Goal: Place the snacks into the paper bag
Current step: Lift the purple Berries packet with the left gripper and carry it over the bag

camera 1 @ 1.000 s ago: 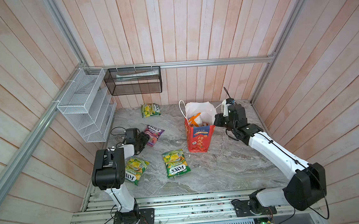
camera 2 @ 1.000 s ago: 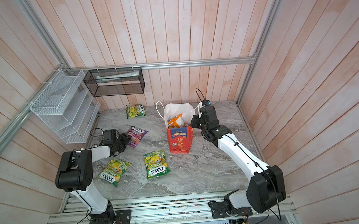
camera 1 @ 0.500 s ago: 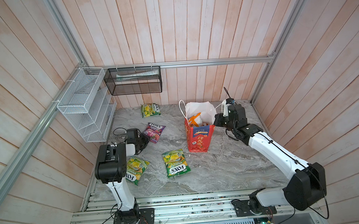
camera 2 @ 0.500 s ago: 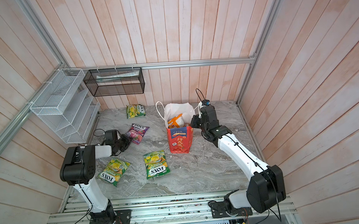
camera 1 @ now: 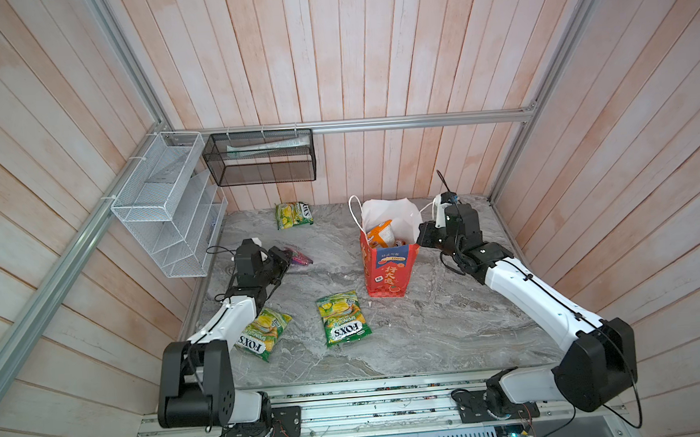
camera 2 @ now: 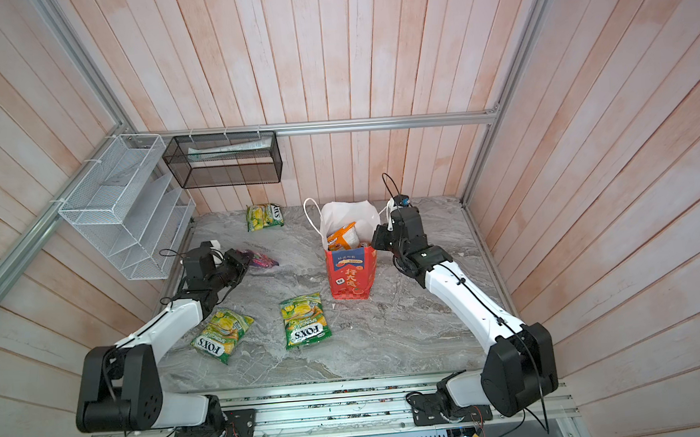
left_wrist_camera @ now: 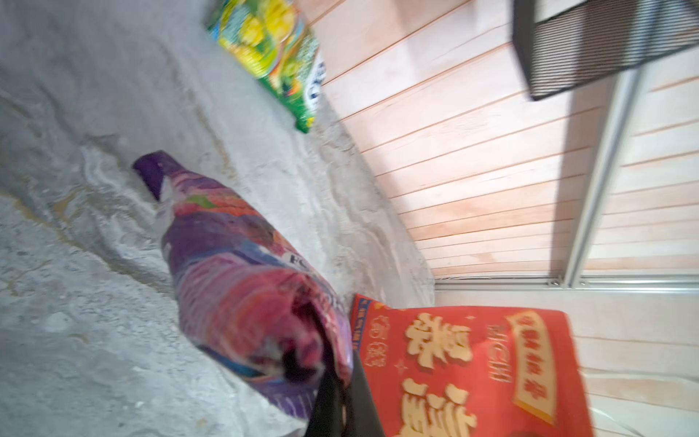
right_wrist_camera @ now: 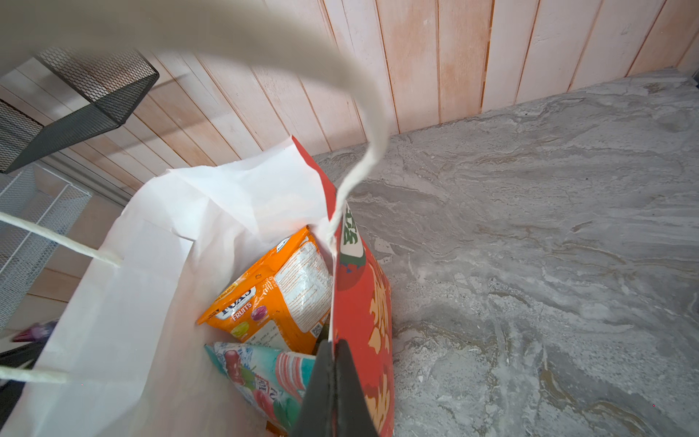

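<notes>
Purple foil, pinched: the left gripper (left_wrist_camera: 338, 397) is clamped on one end of the purple packet (left_wrist_camera: 234, 272), and the film bunches where the jaws bite. The packet's far end sits low at the table (left_wrist_camera: 75, 302) (touching or just clear, I cannot tell). It is well left of the bag (camera 1: 389, 271), not over it.

The right gripper (right_wrist_camera: 333, 386) is closed on the bag's red side wall at the rim, holding the mouth wide. Inside lie an orange packet (right_wrist_camera: 272, 295) and a teal packet (right_wrist_camera: 261, 374).

On the table outside are a green packet (camera 1: 343, 323) in front of the bag, a second green packet (camera 1: 264, 335) beside the left arm, and a third green packet (camera 1: 294, 214) by the back wall.

Step in hand, as I judge it: purple packet grasped, transfer not yet made. The next move calls for a lift high enough to clear the rim, travel right to above the opening, and release only once the packet hangs inside. The grip is at one end, so expect swing.

Writing:
- Orange packet: "FRUITS" under a partly readable "FOX'S".
- Green packets: "FOX'S", with a smaller line that seems to say "SPRINGTEA".
- Bag: gold Chinese characters, and "100%" on the blue panel.
- Purple packet: lettering is too blurred to read.
</notes>
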Controlling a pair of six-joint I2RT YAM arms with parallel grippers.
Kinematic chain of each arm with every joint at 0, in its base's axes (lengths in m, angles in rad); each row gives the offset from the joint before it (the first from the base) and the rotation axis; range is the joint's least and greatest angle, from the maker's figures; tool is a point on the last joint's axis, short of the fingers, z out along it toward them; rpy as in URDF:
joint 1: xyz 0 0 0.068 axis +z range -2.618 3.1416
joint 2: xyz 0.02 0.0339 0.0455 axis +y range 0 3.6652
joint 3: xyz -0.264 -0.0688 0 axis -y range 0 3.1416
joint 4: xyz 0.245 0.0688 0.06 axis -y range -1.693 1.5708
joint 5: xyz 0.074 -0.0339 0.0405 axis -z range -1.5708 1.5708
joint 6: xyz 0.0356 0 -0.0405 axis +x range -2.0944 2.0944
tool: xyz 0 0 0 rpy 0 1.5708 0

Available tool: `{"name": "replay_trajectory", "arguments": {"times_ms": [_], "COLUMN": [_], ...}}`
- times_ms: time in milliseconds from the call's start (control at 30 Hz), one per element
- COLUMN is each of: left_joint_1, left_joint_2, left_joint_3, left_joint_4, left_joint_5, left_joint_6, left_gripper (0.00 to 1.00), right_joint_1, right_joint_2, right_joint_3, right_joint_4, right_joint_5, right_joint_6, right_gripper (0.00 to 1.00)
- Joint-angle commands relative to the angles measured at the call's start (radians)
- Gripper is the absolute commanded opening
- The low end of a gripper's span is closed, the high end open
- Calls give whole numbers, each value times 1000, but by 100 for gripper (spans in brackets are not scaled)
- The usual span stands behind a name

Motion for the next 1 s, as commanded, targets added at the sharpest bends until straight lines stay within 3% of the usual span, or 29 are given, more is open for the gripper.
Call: {"name": "replay_trajectory", "arguments": {"times_ms": [0,133,333,500,600,833,967], "left_joint_1": [-73,-144,-244,-431,-560,-792,-827], "left_joint_2": [-131,-245,-325,-327,-293,-130,-3], "left_joint_3": [70,117,191,330,436,685,827], "left_joint_4": [-117,-181,-212,-266,-294,-344,-448], "left_joint_5": [-176,-255,-260,-360,-466,-527,-500], "left_joint_6": [33,66,96,201,280,469,511], "left_gripper": [0,0,0,0,0,0,0], "right_joint_1": [-5,-6,-6,-6,-6,-6,-6], "right_joint_2": [-11,-12,-9,-17,-19,-26,-26], "right_joint_3": [-23,-24,-26,-27,-27,-29,-28], "right_joint_4": [-20,-17,-15,-11,-10,-7,-7], "right_joint_5": [0,1,3,-3,-10,-14,-16], "right_joint_6": [-21,-21,-22,-22,-23,-27,-27], "right_gripper": [0,0,0,0,0,0,0]}}
